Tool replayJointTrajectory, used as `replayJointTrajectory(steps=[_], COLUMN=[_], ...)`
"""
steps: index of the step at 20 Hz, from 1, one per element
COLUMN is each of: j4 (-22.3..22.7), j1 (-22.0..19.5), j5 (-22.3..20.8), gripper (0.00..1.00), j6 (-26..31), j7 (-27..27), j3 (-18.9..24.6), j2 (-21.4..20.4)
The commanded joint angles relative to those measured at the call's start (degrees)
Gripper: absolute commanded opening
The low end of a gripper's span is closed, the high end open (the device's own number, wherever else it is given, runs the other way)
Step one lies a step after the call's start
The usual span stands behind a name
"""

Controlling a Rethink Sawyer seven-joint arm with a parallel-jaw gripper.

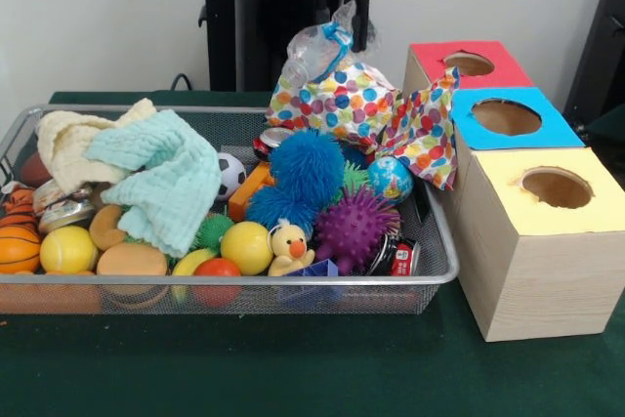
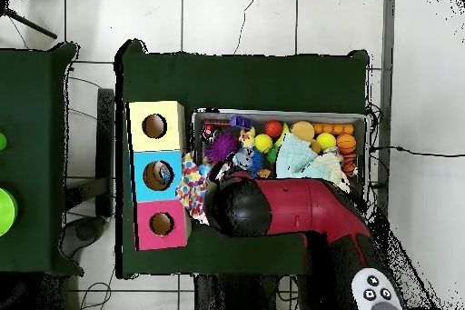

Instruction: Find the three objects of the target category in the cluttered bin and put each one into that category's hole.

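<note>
Green-covered bench (image 1: 293, 368) up front, then wire bin (image 1: 444, 266) packed with balls, cloths and spiky toys. Landmark: the bin.

Beside the bin's one end sit three wooden boxes in a row: yellow-topped box (image 1: 547, 241), blue-topped box (image 1: 508, 119), red-topped box (image 1: 467, 63), each with one round hole facing up.

End effector (image 1: 342, 21) hangs above the bin's far edge, pinched on a clear plastic bottle (image 1: 317, 46) — jaws narrow, bottle held between them. Polka-dot bags (image 1: 342, 104) lie just under it, draped over the bin's far corner and against the boxes.

Clear plastic bottle hangs with its long axis roughly vertical, tilted a bit, bottom touching or just above the polka-dot bags; can't tell which.

Target category isn't stated, so the right hole is unknown. My read for doing this well: lift until the bottle clears the bin clutter, carry it over the boxes, centre the dangling bottom end over the hole and lower before letting go. Crumpled plastic may snag the hole rim.
</note>
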Motion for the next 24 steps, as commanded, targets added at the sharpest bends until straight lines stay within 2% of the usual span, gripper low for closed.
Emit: replayJointTrajectory(steps=[1,6,11,16,24], j4=[3.9,3.5,2.6,-0.2,-1.9], j1=[0.0,-1.8,-2.8,-3.2,-0.4], j5=[-1.2,3.0,4.1,1.3,-2.8], gripper=[0.00,0.00,0.00,0.00,0.00], j6=[-1.7,7.2,11.2,10.3,2.7], j7=[3.2,-2.0,-4.6,-5.0,1.5], j3=[-3.5,-1.4,-0.6,-0.5,-3.6], j2=[1.8,-3.7,-6.0,-3.3,4.2])
